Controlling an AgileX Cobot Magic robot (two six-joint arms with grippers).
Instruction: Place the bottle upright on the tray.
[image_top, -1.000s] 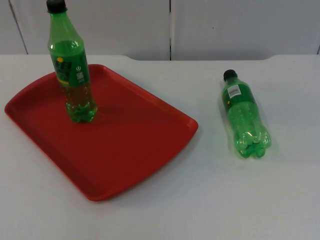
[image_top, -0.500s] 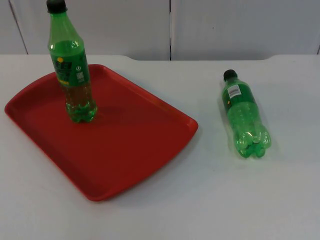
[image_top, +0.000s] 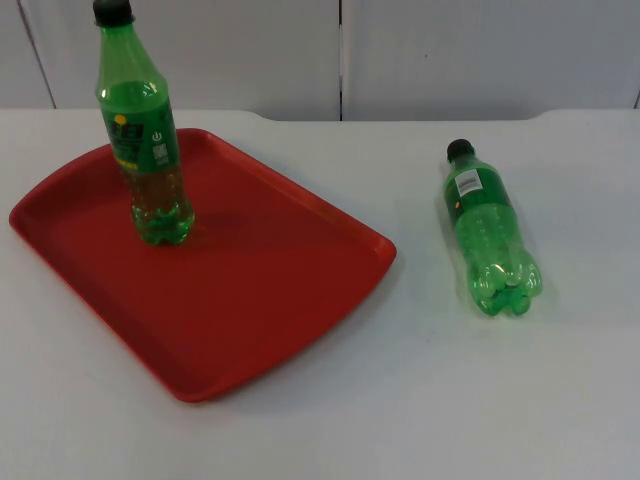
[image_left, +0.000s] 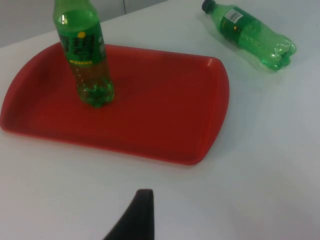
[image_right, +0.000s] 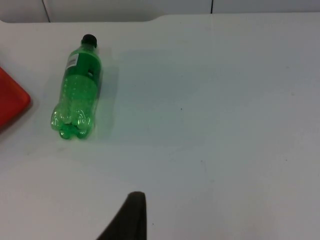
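We see the lying bottle (image_top: 489, 232) on its side on the white surface (image_top: 420, 400), right of centre in the top view, well apart from the red tray (image_top: 250, 300), where another bottle (image_top: 145, 140) already stands upright. Its long axis runs up and down the frame, black cap toward the wall. We judge the right gripper (image_right: 127, 220) the nearer one; the bottle lies ahead of its jaws, off toward the tray. The left gripper (image_left: 137, 217) waits facing the tray. Whether either pair of jaws is apart, we cannot tell.

Green bottles (image_top: 489, 235), red tray (image_top: 260, 300)
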